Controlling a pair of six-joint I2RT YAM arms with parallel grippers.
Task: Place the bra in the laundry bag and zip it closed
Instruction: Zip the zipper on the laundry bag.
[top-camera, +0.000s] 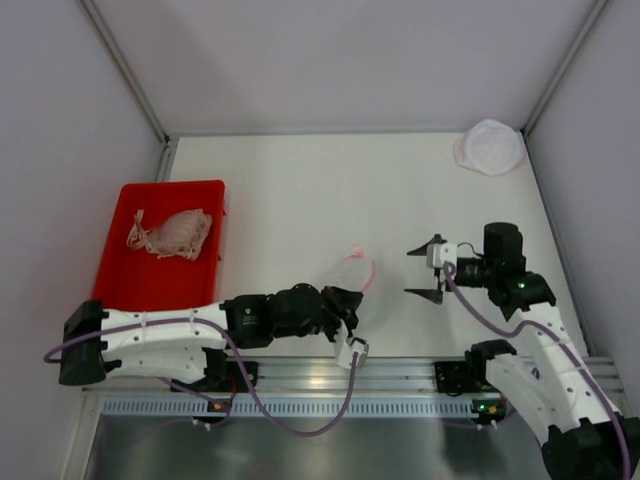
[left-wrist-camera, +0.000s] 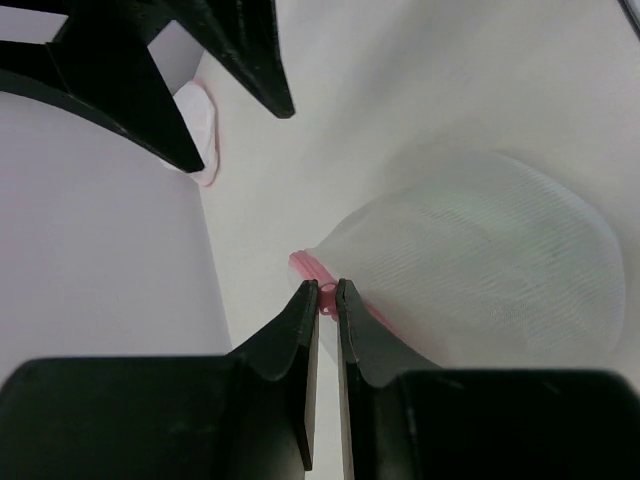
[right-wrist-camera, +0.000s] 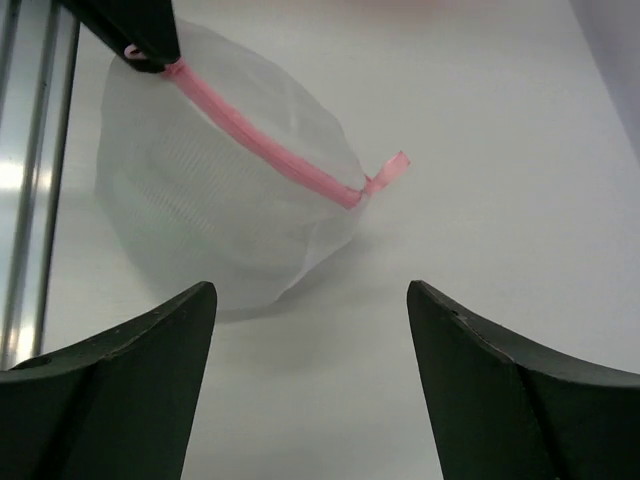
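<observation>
The bra (top-camera: 172, 233), pale pink and crumpled, lies in the red bin (top-camera: 205, 200) at the left. Near the table's front middle sits the laundry bag (top-camera: 352, 270), a white mesh pouch (right-wrist-camera: 220, 200) with a pink zipper (right-wrist-camera: 270, 140). My left gripper (left-wrist-camera: 328, 292) is shut on the zipper's pink pull at the bag's near edge (top-camera: 348, 298). My right gripper (right-wrist-camera: 310, 290) stands open just right of the bag (top-camera: 425, 270), apart from it, with nothing between its fingers. The zipper's end tab (right-wrist-camera: 392, 168) points toward the table's far side.
A second white mesh bag with a pink rim (top-camera: 490, 147) lies at the far right corner. Grey walls close in the table on three sides. The metal rail (top-camera: 400, 375) runs along the near edge beside the bag.
</observation>
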